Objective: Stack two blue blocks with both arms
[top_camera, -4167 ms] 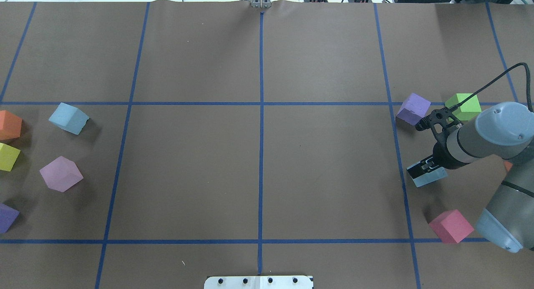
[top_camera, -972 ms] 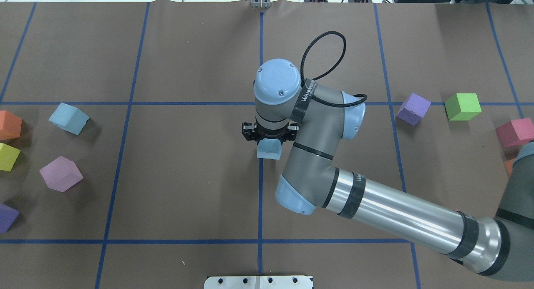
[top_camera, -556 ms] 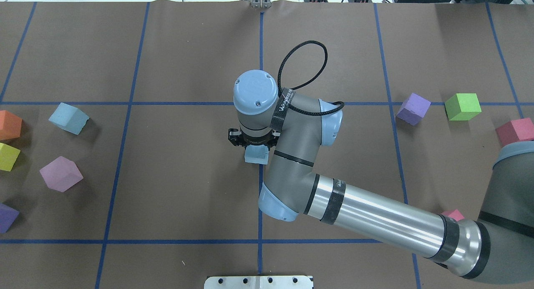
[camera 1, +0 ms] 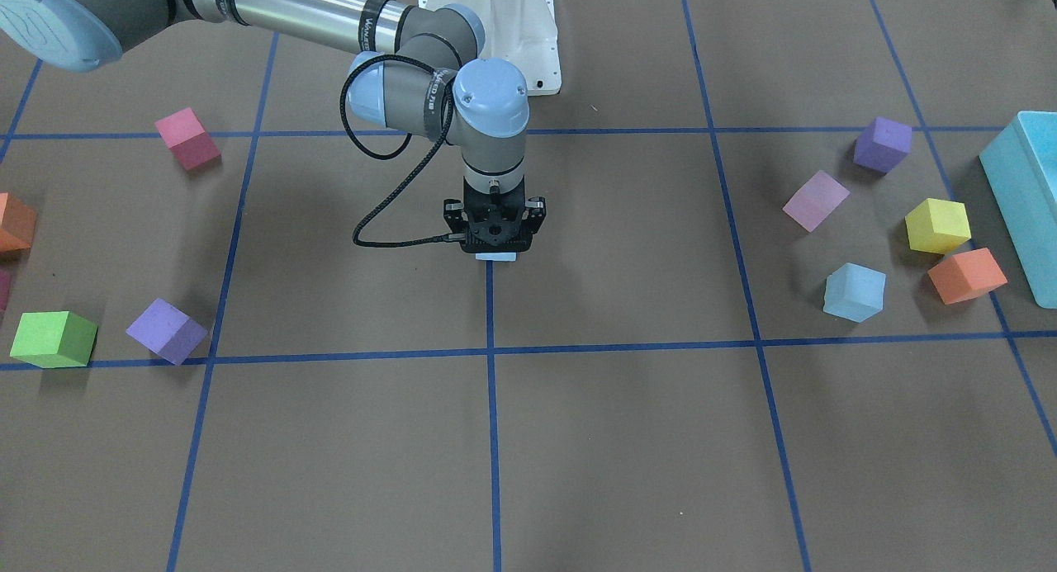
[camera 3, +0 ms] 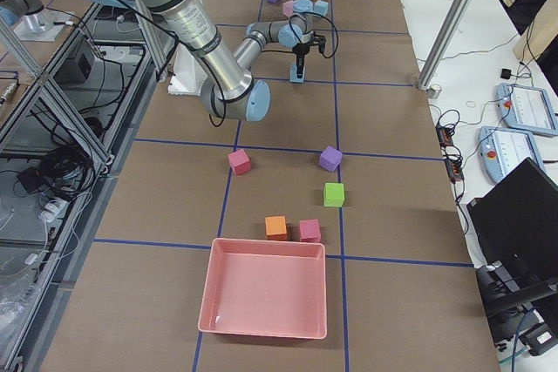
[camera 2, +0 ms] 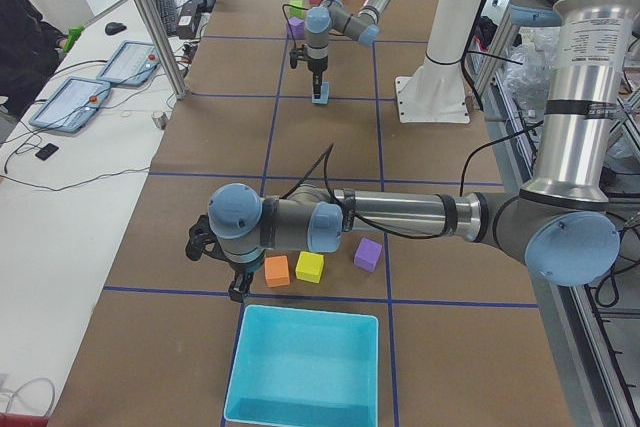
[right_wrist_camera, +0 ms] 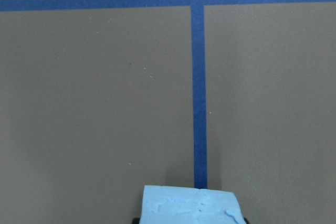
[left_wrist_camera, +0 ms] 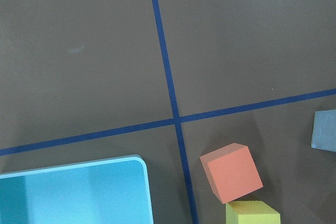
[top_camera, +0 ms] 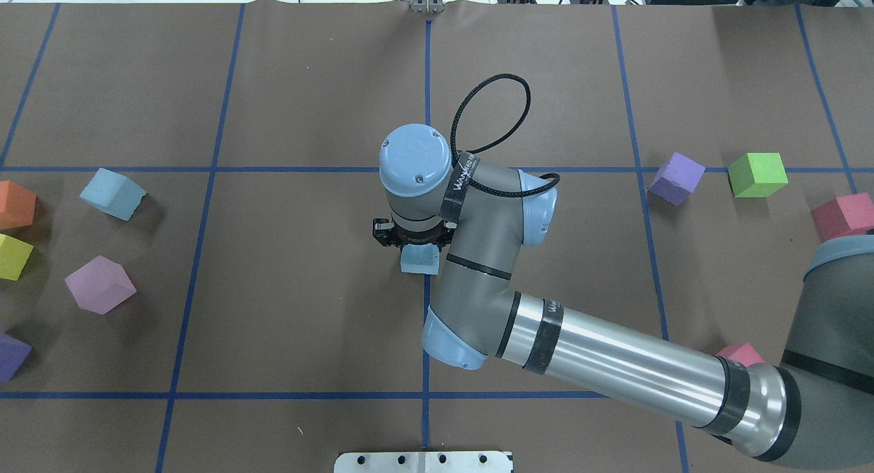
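My right gripper (top_camera: 414, 239) points straight down at the table's centre line and is shut on a pale blue block (top_camera: 420, 259), held at or just above the paper. The block also shows in the front view (camera 1: 495, 257) and at the bottom of the right wrist view (right_wrist_camera: 189, 204); the fingers are mostly hidden. The second blue block (top_camera: 113, 193) lies on the far left, and its edge shows in the left wrist view (left_wrist_camera: 325, 129). My left gripper (camera 2: 237, 290) hangs near the turquoise box; I cannot tell if it is open.
Orange (top_camera: 13, 205), yellow (top_camera: 13, 256), pink (top_camera: 100, 284) and purple (top_camera: 10, 355) cubes lie by the second blue block. Purple (top_camera: 676, 178), green (top_camera: 756, 175) and red-pink (top_camera: 843, 216) cubes lie on the right. A turquoise box (camera 1: 1024, 192) stands at the left end, a pink tray (camera 3: 266, 289) at the right end.
My right arm carried the blue block from the right side to the table's centre line. In the last half second it shifted only slightly.
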You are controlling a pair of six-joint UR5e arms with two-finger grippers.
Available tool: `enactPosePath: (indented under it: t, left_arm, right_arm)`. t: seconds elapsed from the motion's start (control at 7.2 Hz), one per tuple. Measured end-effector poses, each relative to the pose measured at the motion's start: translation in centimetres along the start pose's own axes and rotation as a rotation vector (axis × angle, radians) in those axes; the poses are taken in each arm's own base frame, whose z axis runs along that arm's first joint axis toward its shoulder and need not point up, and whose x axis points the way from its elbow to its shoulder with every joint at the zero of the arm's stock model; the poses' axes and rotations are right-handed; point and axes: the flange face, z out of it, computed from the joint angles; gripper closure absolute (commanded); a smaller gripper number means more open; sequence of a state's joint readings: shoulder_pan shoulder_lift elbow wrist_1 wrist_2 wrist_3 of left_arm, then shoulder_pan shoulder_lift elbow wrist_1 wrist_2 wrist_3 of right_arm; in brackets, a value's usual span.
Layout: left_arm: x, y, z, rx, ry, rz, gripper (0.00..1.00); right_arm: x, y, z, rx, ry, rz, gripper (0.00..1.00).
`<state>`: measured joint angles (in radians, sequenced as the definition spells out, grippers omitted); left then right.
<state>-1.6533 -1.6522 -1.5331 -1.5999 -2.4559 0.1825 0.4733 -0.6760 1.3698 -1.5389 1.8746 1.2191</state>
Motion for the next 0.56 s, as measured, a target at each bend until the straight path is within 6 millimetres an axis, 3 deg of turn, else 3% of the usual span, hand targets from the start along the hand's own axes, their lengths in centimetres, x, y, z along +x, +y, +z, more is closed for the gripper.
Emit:
enactPosePath:
  t: [0.14,0.42,0.56]
  left_arm:
    - [-0.07,0.03,0.06,-0.001,0.000,-0.001,0.02]
    - [-0.16,0.06,0.18,-0.003,0.001,-0.003,0.02]
    - [-0.18,0.07,0.20,-0.003,0.001,-0.003,0.02]
  right_arm:
    - [0.02,0.08,0.10,-0.001,0.002,-0.011,0.42]
    - [0.02,0.15,0.08,0.000,0.001,-0.023,0.09]
    - [0.04,0.15,0.08,0.001,0.002,-0.026,0.00]
